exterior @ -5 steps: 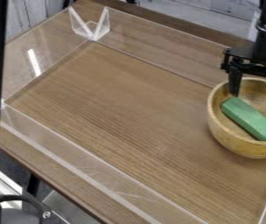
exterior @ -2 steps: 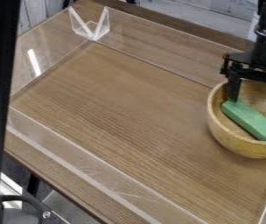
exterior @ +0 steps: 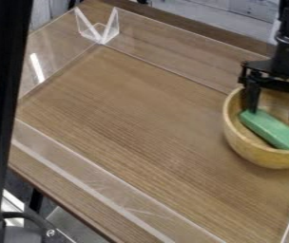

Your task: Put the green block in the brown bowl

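Starting at the left, a wooden table (exterior: 122, 114) with clear walls stretches to the brown bowl (exterior: 242, 142) at the right. Inside lies the green block (exterior: 274, 130); above it hangs the gripper (exterior: 276, 98), fingers spread, holding nothing.
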{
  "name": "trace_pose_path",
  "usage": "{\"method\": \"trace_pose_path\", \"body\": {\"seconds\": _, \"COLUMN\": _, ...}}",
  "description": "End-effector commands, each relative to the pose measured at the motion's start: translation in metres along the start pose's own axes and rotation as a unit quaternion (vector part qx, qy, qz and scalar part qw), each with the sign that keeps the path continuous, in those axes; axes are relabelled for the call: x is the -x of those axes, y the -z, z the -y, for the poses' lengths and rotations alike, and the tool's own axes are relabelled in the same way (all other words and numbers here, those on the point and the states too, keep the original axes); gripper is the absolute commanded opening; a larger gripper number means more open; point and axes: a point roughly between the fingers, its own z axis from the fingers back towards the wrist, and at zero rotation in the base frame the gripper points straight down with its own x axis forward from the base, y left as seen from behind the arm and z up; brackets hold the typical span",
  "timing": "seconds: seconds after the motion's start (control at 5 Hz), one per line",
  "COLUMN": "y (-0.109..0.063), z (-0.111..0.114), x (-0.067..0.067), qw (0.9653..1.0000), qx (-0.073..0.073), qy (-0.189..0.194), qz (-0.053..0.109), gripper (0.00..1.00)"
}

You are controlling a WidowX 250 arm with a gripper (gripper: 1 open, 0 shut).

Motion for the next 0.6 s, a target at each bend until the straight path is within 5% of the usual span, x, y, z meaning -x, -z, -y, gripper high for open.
{"method": "trace_pose_path", "body": {"seconds": 0.0, "y": -0.063, "z": -0.015, "x": -0.013, "qw": 0.9972, "qx": 0.036, "qy": -0.004, "qz": 0.066, "gripper": 1.00}}
{"method": "trace_pose_path", "body": {"seconds": 0.2, "y": -0.072, "z": -0.024, "x": -0.002, "qw": 0.9946, "qx": 0.067, "qy": -0.004, "qz": 0.080, "gripper": 1.00}}
{"method": "trace_pose_path", "body": {"seconds": 0.4, "y": -0.056, "z": -0.019, "x": 0.004, "qw": 0.9946, "qx": 0.070, "qy": -0.004, "qz": 0.076, "gripper": 1.00}}
